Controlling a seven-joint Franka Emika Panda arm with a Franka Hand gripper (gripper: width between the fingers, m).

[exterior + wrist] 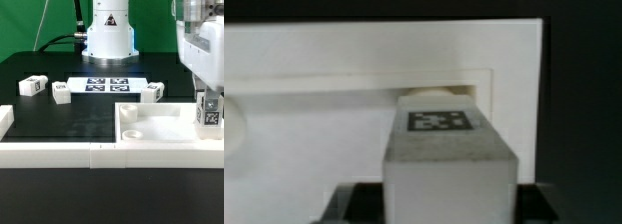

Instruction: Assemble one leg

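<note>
My gripper (208, 106) is shut on one white leg (211, 113) with its tag facing out. It holds the leg upright over the large white tabletop panel (160, 128), at the edge on the exterior view's right. In the wrist view the leg (446, 165) fills the space between the dark fingers (370, 205), with its tag (441, 122) on top. Its far end stands in the panel's corner socket. Three more legs lie on the black table: one far to the exterior view's left (33, 86), one beside it (62, 92), and one by the marker board (152, 93).
The marker board (106, 85) lies in front of the robot base (108, 35). A white wall (60, 153) runs across the table, with a short white piece (4, 120) at the exterior view's left. The green backdrop stands behind.
</note>
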